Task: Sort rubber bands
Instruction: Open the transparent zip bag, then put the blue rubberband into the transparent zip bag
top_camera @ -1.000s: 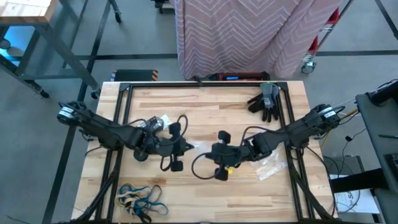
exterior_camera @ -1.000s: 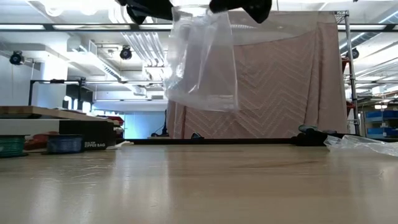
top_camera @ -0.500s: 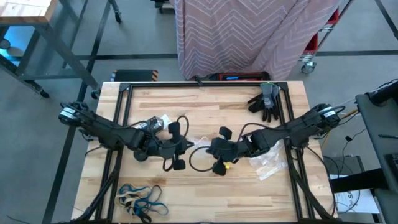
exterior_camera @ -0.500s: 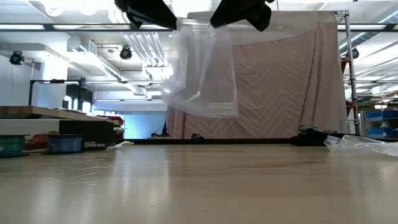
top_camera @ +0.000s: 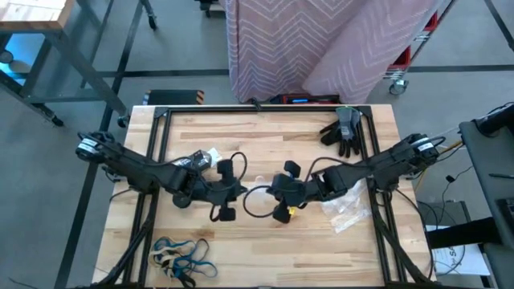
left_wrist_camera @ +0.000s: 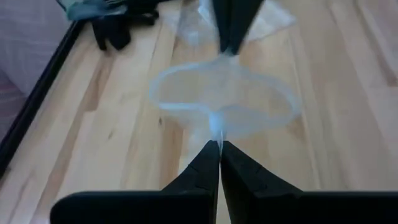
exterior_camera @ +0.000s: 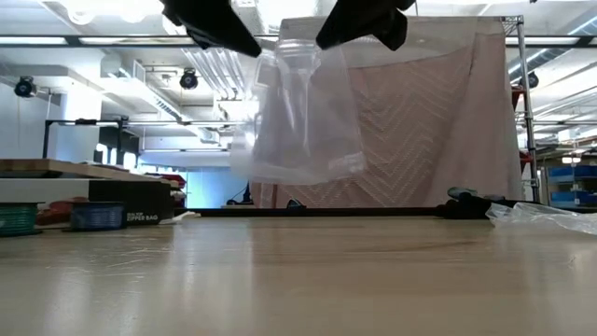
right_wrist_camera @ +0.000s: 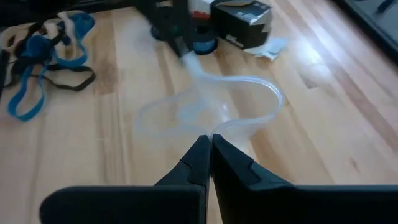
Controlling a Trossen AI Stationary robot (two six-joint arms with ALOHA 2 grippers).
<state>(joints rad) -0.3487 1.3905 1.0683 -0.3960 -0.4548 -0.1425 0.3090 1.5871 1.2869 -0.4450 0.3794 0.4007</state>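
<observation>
The rubber bands (top_camera: pixel 181 257) (blue, tan and black) lie heaped at the table's (top_camera: pixel 265 128) near left edge, while the left gripper (top_camera: pixel 241 189) and right gripper (top_camera: pixel 269 186) each pinch opposite rims of a clear plastic bag (exterior_camera: pixel 297 117) held open mid-table.

Bag (top_camera: pixel 255 191): we see it above the table (top_camera: pixel 265 136) centre, between both grippers.
Bands (top_camera: pixel 181 256): near-left of bag.
Gloves (top_camera: pixel 342 130): far-right of bag.
Spare bags (top_camera: pixel 347 210): right of bag.
</observation>
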